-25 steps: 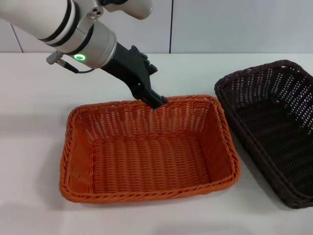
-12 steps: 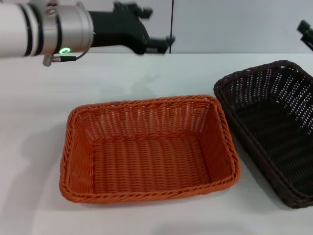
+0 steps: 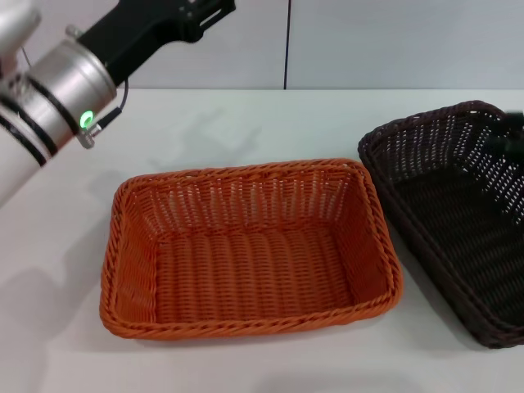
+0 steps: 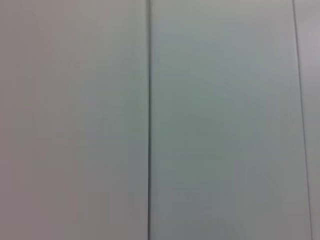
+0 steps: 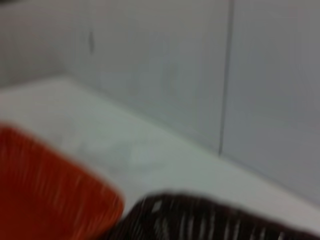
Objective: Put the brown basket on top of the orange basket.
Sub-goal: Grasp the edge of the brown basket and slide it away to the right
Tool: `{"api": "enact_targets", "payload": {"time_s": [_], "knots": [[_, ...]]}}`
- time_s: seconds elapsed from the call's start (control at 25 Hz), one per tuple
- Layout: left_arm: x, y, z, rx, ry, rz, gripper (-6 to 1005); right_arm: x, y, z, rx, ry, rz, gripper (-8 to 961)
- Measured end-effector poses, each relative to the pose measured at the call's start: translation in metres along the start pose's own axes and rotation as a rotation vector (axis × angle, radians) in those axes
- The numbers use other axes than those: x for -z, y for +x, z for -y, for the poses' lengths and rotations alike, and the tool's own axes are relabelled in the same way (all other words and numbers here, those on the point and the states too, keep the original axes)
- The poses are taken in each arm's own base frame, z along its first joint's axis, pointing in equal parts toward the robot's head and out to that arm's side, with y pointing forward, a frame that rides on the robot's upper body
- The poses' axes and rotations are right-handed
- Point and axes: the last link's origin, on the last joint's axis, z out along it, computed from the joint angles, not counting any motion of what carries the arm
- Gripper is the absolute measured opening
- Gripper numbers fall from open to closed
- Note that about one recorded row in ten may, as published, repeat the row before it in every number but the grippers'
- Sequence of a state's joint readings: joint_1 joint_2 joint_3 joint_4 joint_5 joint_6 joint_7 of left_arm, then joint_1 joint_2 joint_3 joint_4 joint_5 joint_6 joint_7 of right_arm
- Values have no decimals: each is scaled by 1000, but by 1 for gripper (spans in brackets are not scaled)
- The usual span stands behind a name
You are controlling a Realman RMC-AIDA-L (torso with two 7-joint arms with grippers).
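Note:
The orange basket (image 3: 246, 270) stands empty on the white table in the middle of the head view. The brown basket (image 3: 458, 213) stands empty right beside it on the right, partly cut off by the edge. My left gripper (image 3: 201, 15) is raised high at the upper left, well behind and above the orange basket, holding nothing. My right gripper (image 3: 512, 139) shows as a dark blur at the right edge, over the brown basket's far right side. The right wrist view shows a corner of the orange basket (image 5: 45, 190) and the brown basket's rim (image 5: 200, 220).
The white table (image 3: 311, 123) runs back to a grey panelled wall (image 3: 393, 41). The left wrist view shows only that wall (image 4: 150, 120). Bare table lies behind and to the left of the orange basket.
My left gripper has lifted off the orange basket's far rim and swung up and to the left. My right gripper has come down from the upper right to the brown basket.

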State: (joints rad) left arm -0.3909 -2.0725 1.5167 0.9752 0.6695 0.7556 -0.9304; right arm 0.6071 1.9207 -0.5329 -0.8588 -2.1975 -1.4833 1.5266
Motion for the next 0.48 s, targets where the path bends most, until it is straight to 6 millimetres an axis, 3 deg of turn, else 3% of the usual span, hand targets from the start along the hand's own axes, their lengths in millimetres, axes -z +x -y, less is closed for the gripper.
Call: {"api": "enact_targets", "payload": {"time_s": [0.24, 0.48], "knots": [[19, -18, 4, 4, 27, -189, 844, 19, 6, -11, 111, -115, -231, 555], [25, -28, 2, -20, 73, -197, 844, 32, 25, -34, 145, -275, -362, 554]]}}
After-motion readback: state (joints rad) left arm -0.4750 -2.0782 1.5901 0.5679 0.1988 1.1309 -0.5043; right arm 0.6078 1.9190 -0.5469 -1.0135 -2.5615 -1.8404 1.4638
